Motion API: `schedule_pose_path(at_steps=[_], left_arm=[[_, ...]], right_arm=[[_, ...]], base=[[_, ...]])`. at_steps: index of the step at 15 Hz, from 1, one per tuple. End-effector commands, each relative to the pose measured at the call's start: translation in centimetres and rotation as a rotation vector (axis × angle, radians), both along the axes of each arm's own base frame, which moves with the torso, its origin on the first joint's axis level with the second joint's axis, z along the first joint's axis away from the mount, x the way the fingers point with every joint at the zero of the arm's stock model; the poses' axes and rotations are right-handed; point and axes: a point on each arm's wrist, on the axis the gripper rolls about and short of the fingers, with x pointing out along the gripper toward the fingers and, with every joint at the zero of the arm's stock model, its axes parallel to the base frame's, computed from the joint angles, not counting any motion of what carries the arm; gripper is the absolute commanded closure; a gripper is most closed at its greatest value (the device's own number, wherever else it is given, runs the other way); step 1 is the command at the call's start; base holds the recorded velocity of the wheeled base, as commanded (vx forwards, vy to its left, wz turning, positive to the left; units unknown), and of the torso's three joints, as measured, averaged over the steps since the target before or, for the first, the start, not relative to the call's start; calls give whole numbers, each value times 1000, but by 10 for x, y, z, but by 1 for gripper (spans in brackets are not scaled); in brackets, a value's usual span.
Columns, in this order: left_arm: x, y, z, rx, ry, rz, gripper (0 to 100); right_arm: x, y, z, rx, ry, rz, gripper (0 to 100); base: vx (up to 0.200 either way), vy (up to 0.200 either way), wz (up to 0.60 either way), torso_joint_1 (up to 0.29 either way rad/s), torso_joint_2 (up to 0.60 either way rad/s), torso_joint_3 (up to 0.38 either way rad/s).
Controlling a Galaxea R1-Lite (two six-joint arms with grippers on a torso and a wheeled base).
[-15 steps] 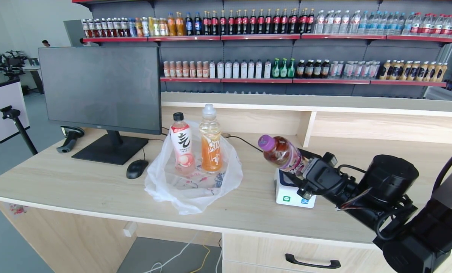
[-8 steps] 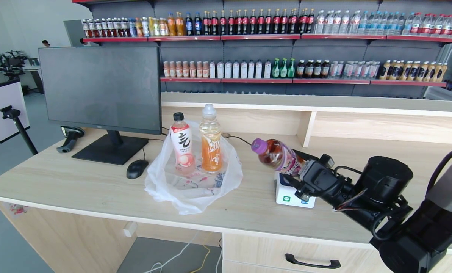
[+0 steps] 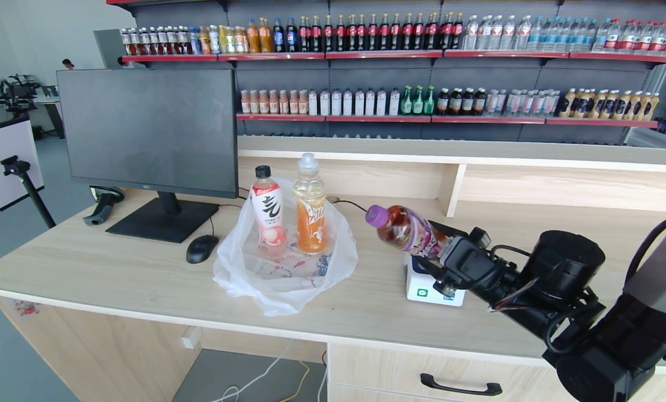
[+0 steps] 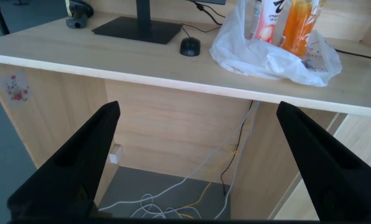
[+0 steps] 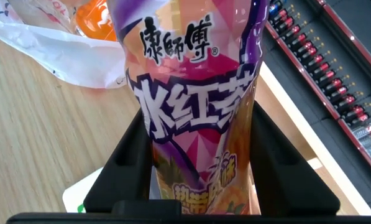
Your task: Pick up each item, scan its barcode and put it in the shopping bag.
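The right gripper (image 3: 436,248) clenches its fingers on a purple-capped bottle (image 3: 402,229), tilted above the white scanner (image 3: 430,289), right of the shopping bag (image 3: 288,279) on the desk (image 3: 115,268). The left wrist view adds the left gripper (image 4: 197,109), fingers spread, below the desk's near edge.

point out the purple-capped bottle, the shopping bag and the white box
purple-capped bottle (image 3: 408,231), head view, on the middle of its labelled body
shopping bag (image 3: 279,293), head view, on the crumpled front fold of plastic
white box (image 3: 419,282), head view, on its front face
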Motion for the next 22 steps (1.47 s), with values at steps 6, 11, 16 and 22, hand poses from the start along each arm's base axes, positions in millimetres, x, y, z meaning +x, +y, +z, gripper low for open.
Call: schedule_pose_path(at_steps=[6, 11, 16, 22], left_arm=[[0, 0, 0, 0, 0, 0, 0], [0, 0, 0, 0, 3, 0, 0], [0, 0, -1, 0, 5, 0, 0], [0, 0, -1, -2, 6, 2, 0]], right_arm=[[2, 2, 11, 30, -36, 4, 100], [2, 1, 37, 139, -81, -46, 100], [4, 2, 53, 246, -88, -34, 100], [3, 23, 88, 572, -82, -89, 100]], base=[[0, 0, 0, 0, 0, 0], [0, 0, 0, 0, 0, 0], [0, 0, 0, 0, 0, 0], [0, 0, 0, 0, 0, 0]])
